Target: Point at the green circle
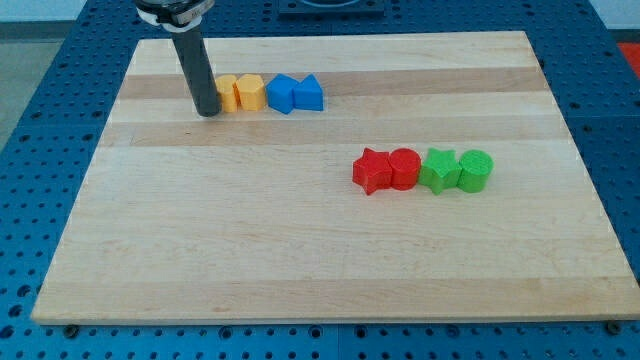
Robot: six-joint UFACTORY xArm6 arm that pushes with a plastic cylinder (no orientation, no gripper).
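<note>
Pincer there is none on this arm: it ends in a straight dark rod, so nothing is grasped or released, and my tip (209,112) rests on the pale wooden board (300,260) near the view's top left, just beside the left yellow block (227,92). Rightward along that row sit another yellow block (250,92), a blue block (282,93) and a blue triangular block (309,93). Well apart, toward the view's right, a second row holds a red star-like block (372,170), a red round block (404,168), a green star-like block (438,169) and, at its right end, the green circle (475,170).
</note>
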